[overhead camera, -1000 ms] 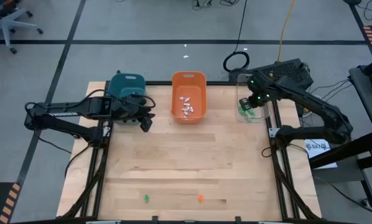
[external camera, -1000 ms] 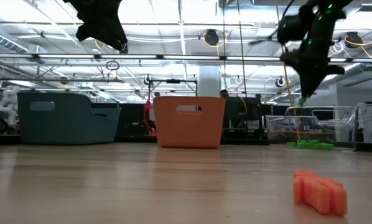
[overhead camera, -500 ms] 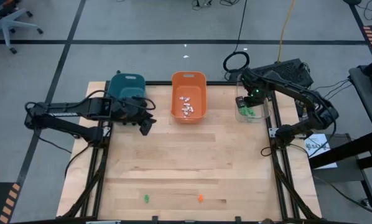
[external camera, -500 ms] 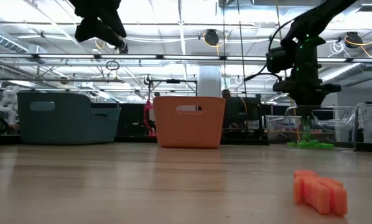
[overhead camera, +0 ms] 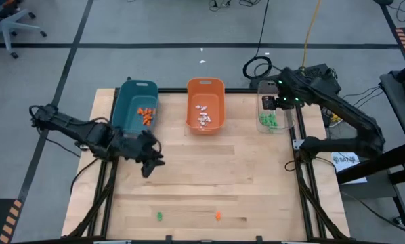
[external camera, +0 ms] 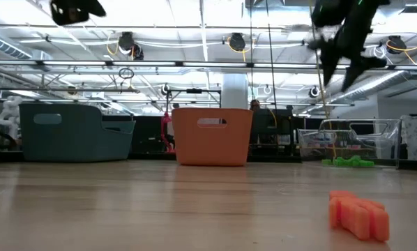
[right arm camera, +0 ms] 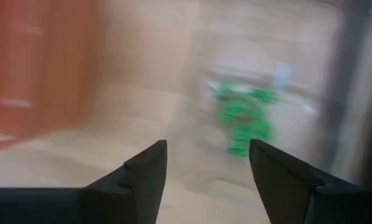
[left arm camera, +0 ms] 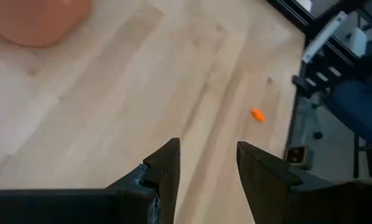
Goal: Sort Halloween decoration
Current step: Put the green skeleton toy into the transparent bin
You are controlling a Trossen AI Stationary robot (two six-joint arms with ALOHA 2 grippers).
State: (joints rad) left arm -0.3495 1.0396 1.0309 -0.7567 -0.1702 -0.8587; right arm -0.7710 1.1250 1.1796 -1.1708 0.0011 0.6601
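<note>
Jaws on the right gripper (overhead camera: 269,103) stand spread and empty above the clear bin (overhead camera: 275,108) at the bench's (overhead camera: 209,169) far right corner, with the green trinkets (overhead camera: 268,121) heaped in that bin just below them. Over on the left side of the bench, the left gripper (overhead camera: 150,165) hangs above bare wood with its jaws parted and nothing between them, well apart from the two loose trinkets near the front edge, one green (overhead camera: 159,216) and one orange (overhead camera: 218,215). Orange pieces (overhead camera: 146,114) lie in the teal bin (overhead camera: 136,102) and white ones (overhead camera: 204,115) in the orange bin (overhead camera: 205,104) along the far edge.
</note>
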